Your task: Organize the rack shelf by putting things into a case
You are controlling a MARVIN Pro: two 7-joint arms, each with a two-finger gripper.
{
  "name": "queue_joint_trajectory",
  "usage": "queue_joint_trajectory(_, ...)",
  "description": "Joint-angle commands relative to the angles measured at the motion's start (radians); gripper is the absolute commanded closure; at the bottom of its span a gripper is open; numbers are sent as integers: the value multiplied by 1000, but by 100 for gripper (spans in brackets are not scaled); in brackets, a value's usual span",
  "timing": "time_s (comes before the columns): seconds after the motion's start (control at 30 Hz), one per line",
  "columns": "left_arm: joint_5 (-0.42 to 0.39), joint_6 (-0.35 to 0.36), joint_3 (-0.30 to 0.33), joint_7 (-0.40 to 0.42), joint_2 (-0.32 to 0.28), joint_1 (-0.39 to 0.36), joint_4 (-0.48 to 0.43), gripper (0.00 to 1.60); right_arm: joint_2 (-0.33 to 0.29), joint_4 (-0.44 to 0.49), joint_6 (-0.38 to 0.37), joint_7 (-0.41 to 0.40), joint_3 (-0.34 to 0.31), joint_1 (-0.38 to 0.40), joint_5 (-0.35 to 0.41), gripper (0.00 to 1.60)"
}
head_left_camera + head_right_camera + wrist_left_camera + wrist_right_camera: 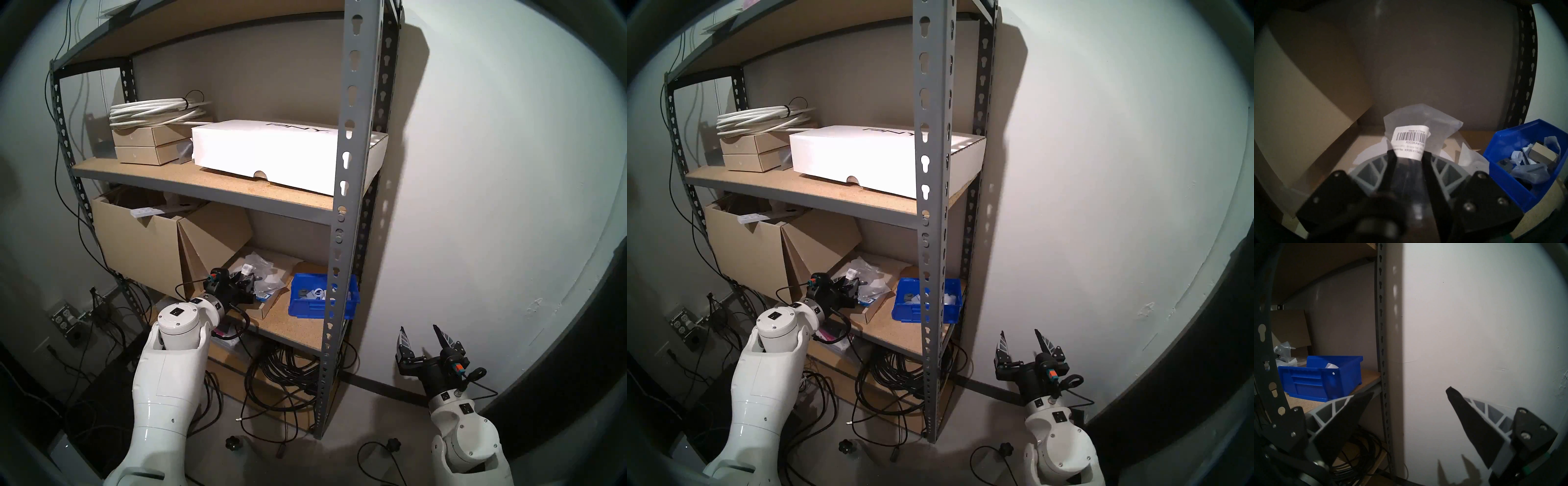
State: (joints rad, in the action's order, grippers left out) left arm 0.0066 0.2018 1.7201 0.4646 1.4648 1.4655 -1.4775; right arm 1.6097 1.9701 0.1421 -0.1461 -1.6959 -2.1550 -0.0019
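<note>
Jaws of left gripper [1409,153] pinch barcode-labelled bag [1412,140] reading "Made in China"; right gripper [1409,394] gapes wide. "PNY" box [271,149] shows only head-on, twelve o'clock from the bin [307,302].

**Camera layout**

Rack shelf [342,210] is seen from above by both head views, near-identical, offset sideways. Left wrist view is set close, level, deep inside the lower bay, facing the back panel. Right wrist view is held outside the rack, facing the wall. Blue bin [1519,162] is shared by all four views.
</note>
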Motion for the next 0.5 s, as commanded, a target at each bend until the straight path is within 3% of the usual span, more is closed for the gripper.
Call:
queue_joint_trajectory(0.0, 1, -19, 8, -18, 4, -10, -20, 104, 0, 21, 3, 0, 0, 2, 0, 0)
queue_joint_trajectory(0.2, -12, -16, 15, -15, 2, 2, -56, 121, 0, 21, 4, 0, 0, 2, 0, 0)
queue_joint_trajectory(0.3, -22, -18, 20, -10, 7, 18, -83, 155, 0, 21, 4, 0, 0, 2, 0, 0)
queue_joint_trajectory(0.47, -40, -17, 27, -2, 15, 31, -106, 160, 0, 20, 4, 0, 0, 2, 0, 0)
